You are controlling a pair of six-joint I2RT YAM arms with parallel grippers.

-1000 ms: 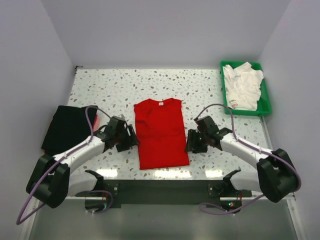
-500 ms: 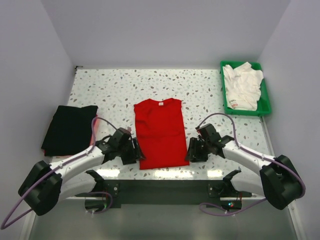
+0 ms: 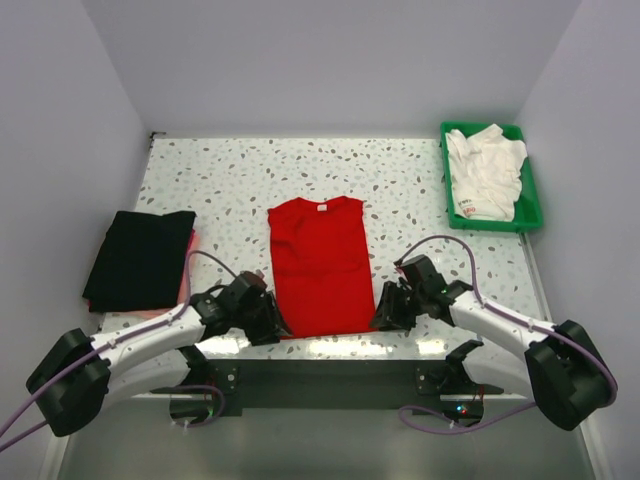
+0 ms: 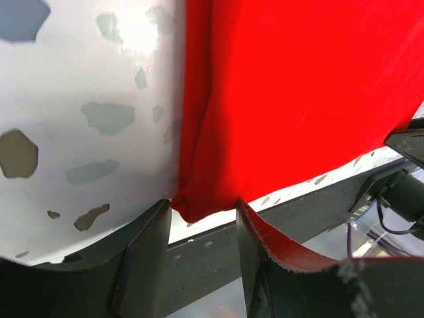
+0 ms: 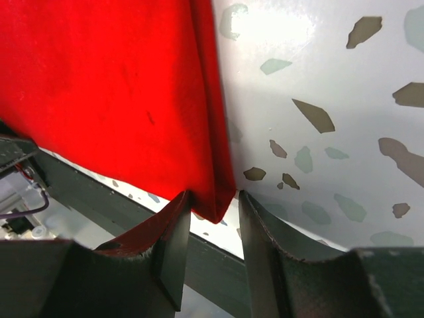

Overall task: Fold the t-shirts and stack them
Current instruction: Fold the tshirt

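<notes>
Both arms drew back toward the near corners of the red t-shirt (image 3: 318,262).
Wrist views alone showed left gripper (image 4: 202,215) and right gripper (image 5: 213,205) each part-open astride a hem corner, unclamped; overhead showed it flat mid table (image 3: 230,180), black t-shirt (image 3: 138,258) at left.

Your left arm (image 3: 145,338) and right arm (image 3: 500,318): white shells, black joints, purple cable (image 3: 445,238) apiece; left hand (image 4: 200,209), right hand (image 5: 213,199) matte black.
</notes>
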